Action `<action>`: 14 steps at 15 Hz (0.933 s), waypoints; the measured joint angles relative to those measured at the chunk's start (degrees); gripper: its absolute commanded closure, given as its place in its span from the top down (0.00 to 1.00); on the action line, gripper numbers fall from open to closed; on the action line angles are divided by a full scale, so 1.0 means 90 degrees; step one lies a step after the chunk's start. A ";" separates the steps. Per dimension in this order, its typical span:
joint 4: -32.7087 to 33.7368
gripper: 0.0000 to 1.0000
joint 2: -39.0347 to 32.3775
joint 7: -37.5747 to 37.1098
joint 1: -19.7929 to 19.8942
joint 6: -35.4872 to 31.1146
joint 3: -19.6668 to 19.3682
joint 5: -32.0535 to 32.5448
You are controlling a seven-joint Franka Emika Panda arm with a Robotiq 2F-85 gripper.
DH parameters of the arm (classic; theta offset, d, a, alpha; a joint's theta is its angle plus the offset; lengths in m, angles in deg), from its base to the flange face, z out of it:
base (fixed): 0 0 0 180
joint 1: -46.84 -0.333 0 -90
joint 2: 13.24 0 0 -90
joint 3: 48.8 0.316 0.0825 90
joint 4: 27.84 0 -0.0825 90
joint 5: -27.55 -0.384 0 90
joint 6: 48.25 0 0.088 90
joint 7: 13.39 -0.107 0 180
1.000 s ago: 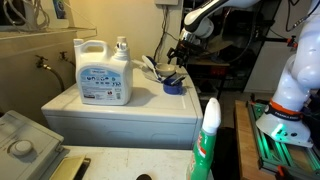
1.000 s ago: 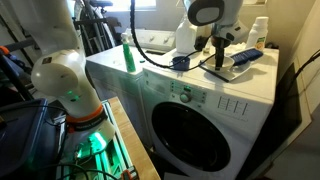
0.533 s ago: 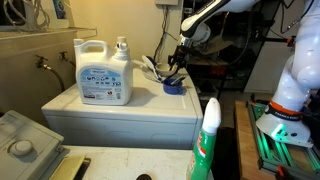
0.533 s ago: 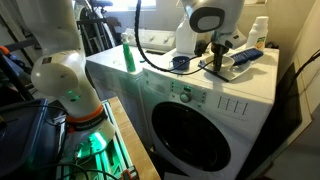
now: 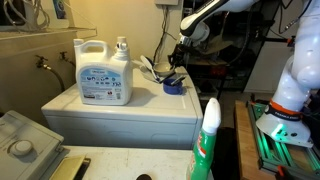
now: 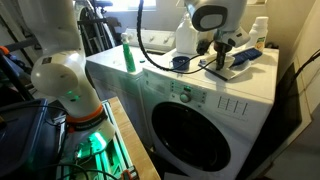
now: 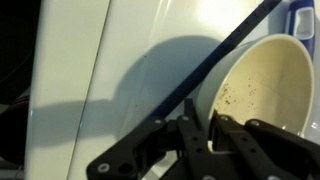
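White bowl [image 5: 172, 87] on white washer top [image 5: 110, 108] | fingers [image 7: 190, 138] astride its rim | closing on its wall, view dim

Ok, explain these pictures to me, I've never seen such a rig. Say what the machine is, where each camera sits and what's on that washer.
It is a robot arm, steered by a person, ending in a two-fingered gripper. Two pictures come from cameras standing in the room; the third comes from a camera on the wrist, looking past the fingers. The arm works over a white washing machine. On its top stand a large detergent jug, a small blue cup and a white bowl. The gripper hangs right over the white bowl. The wrist view shows a pale round container with dark specks and a thin dark edge running behind it. Whether the gripper holds anything cannot be told.
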 measured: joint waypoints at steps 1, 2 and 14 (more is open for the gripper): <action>0.0010 0.04 0.0022 0.0000 0.0000 -0.0001 0.0000 0.0000; 0.0017 0.04 0.0046 0.0000 0.0000 -0.0001 0.0002 0.0000; -0.0101 0.04 0.0598 0.1989 0.0165 0.0497 0.0057 -0.1308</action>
